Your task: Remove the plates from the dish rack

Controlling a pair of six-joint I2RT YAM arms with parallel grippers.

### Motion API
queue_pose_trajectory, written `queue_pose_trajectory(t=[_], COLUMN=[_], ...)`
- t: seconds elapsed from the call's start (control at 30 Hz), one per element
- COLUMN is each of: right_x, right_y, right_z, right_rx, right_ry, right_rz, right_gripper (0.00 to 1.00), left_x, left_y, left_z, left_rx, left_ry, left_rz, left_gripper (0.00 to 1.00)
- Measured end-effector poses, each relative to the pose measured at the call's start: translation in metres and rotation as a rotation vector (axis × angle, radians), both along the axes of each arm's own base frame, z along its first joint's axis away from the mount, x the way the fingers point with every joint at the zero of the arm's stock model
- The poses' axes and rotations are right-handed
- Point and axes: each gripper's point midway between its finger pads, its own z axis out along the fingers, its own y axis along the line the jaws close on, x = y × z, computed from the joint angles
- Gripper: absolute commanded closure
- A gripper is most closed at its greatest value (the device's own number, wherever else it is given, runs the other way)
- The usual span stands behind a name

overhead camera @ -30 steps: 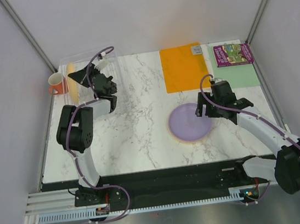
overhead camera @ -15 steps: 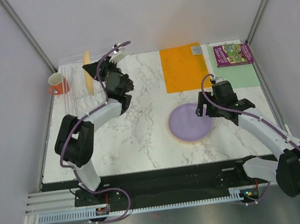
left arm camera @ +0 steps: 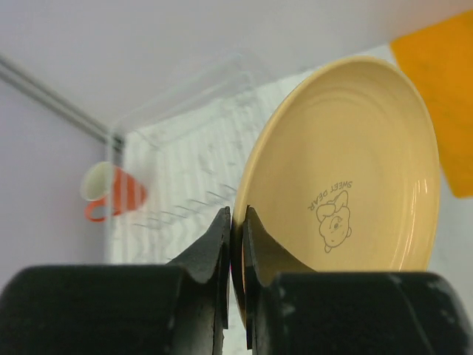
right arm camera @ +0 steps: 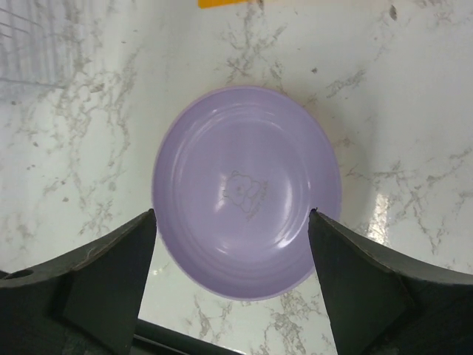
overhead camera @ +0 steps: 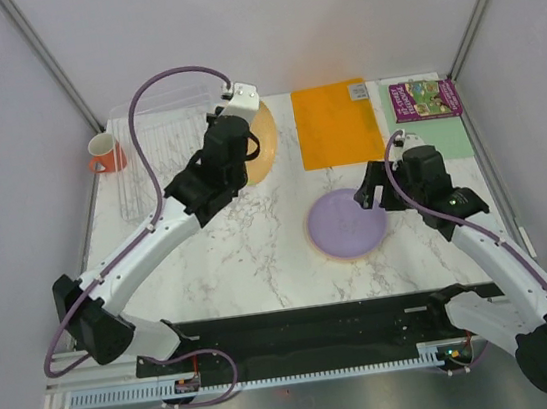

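My left gripper (overhead camera: 249, 149) is shut on the rim of a yellow-orange plate (overhead camera: 265, 143) and holds it on edge above the table, to the right of the dish rack (overhead camera: 161, 154). In the left wrist view the jaws (left arm camera: 238, 222) pinch the plate (left arm camera: 347, 177), with the clear rack (left arm camera: 185, 174) behind it; I see no plates in its slots. A purple plate (overhead camera: 347, 225) lies flat on the table. My right gripper (overhead camera: 371, 197) hovers over it, open and empty; in the right wrist view the gripper (right arm camera: 233, 214) straddles the plate (right arm camera: 247, 192) from above.
An orange mug (overhead camera: 103, 152) stands left of the rack. A flat orange mat (overhead camera: 336, 121) lies at the back, with a book (overhead camera: 425, 99) and a green mat (overhead camera: 452, 141) at the back right. A pale rim (overhead camera: 326, 256) peeks out under the purple plate.
My left arm has lifted the yellow-orange plate out of the rack and carried it right, stretching out over the table. My right gripper has stayed by the purple plate.
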Motion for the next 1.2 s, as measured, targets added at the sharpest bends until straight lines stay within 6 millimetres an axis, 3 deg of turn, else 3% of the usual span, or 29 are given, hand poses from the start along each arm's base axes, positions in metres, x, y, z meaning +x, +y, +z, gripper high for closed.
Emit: queue_pose_trajectory(t=[0.13, 0.33, 0.43, 0.6, 0.83, 0.93, 0.97, 1.03, 1.07, 1.1, 1.13, 1.2], right_x=[-0.006, -0.010, -0.011, -0.014, -0.015, -0.016, -0.017, -0.019, -0.020, -0.020, -0.021, -0.023], right_y=[0.011, 0.028, 0.036, 0.046, 0.055, 0.060, 0.062, 0.067, 0.069, 0.070, 0.071, 0.073], right_z=[0.023, 0.042, 0.042, 0.034, 0.026, 0.024, 0.024, 0.024, 0.025, 0.024, 0.024, 0.025], right_rx=[0.079, 0.180, 0.219, 0.263, 0.298, 0.321, 0.336, 0.360, 0.375, 0.380, 0.395, 0.412], right_ry=[-0.059, -0.096, -0.098, -0.067, -0.039, -0.031, -0.027, -0.023, -0.020, -0.016, -0.009, -0.003], right_rz=[0.034, 0.081, 0.101, 0.120, 0.145, 0.164, 0.174, 0.194, 0.202, 0.204, 0.207, 0.222], right_gripper=[0.09, 0.09, 0.09, 0.09, 0.10, 0.32, 0.52, 0.68, 0.86, 0.95, 1.00, 1.00], left_x=[-0.021, -0.056, -0.072, -0.089, -0.097, -0.099, -0.100, -0.102, -0.104, -0.104, -0.104, -0.103], left_y=[-0.022, -0.062, -0.074, -0.088, -0.101, -0.108, -0.110, -0.115, -0.116, -0.117, -0.115, -0.111], left_z=[-0.041, -0.123, -0.145, -0.148, -0.127, -0.124, -0.125, -0.127, -0.128, -0.130, -0.132, -0.137], left_rx=[-0.159, -0.341, -0.412, -0.525, -0.638, -0.669, -0.680, -0.696, -0.702, -0.708, -0.712, -0.729], left_ry=[0.144, 0.414, 0.503, 0.549, 0.516, 0.510, 0.512, 0.518, 0.522, 0.521, 0.514, 0.511], left_rz=[-0.137, -0.293, -0.338, -0.401, -0.482, -0.518, -0.530, -0.553, -0.562, -0.572, -0.570, -0.571], left_gripper=[0.98, 0.98, 0.98, 0.98, 0.98, 0.98, 0.98, 0.98, 0.98, 0.98, 0.96, 0.75])
